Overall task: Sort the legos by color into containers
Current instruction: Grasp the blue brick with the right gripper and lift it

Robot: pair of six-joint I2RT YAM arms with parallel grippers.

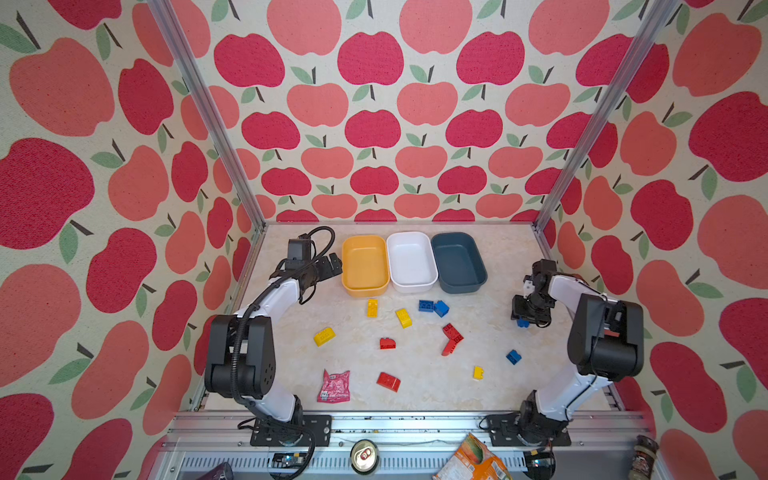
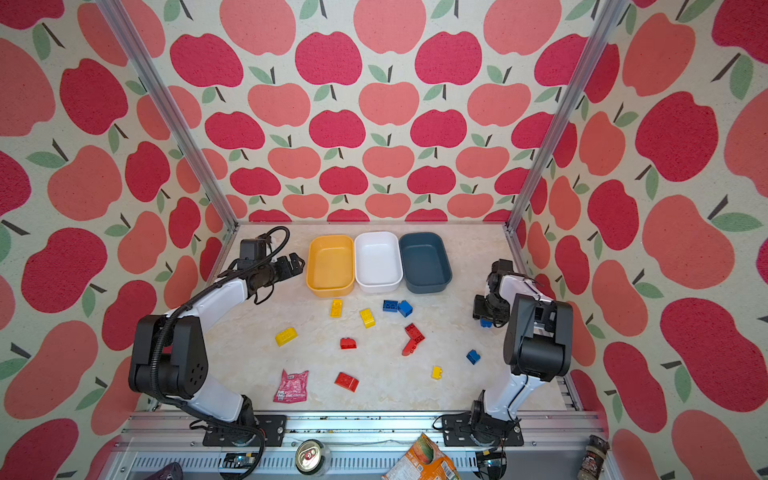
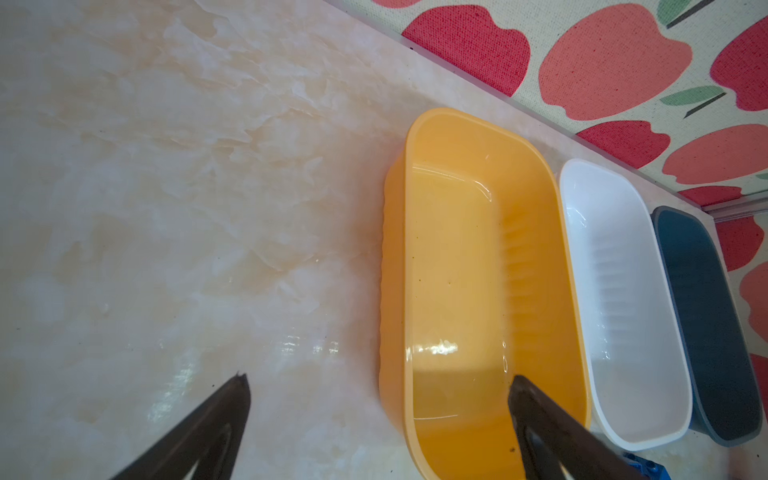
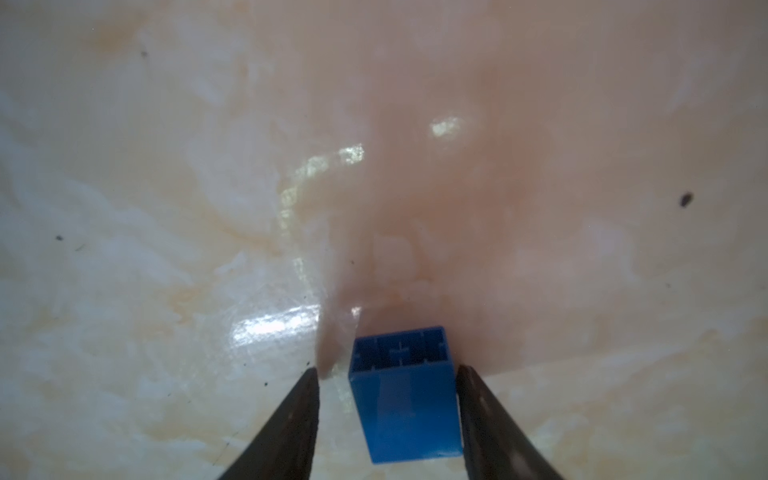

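- Desk [image 1: 436, 395]: pale marbled surface that carries three containers, one foil packet and twelve legos
- Containers: set in one row along the far edge of the desk, long sides adjacent, as seen in both top views. The yellow-orange container [image 1: 365, 264] is at the left, the white container [image 1: 411, 262] in the middle and the dark blue-grey container [image 1: 458, 262] at the right. Each interior shows only its own bare floor, and every one of the legos lies outside the row
- Left jaws: wide apart, held just beside the outer long side of the yellow-orange container. In the left wrist view one jaw overlaps that container's interior
- Right jaws: apart, low at the right side of the desk, well away from the containers, straddling one blue lego [image 4: 405, 399]. One jaw touches its side and a gap shows at the other, so it is not clamped
- Foil packet [image 1: 333, 386]: pink-red, crinkled, lying on the near left part of the desk
- Other legos, all on the desk:
  - four yellow legos [image 1: 372, 308] [image 1: 403, 318] [image 1: 324, 336] [image 1: 478, 372]
  - four red legos [image 1: 387, 343] [image 1: 453, 331] [image 1: 448, 348] [image 1: 388, 381], two of them touching
  - three blue legos [image 1: 426, 306] [image 1: 441, 308] [image 1: 513, 356], two of them touching, just in front of the white and dark blue-grey containers
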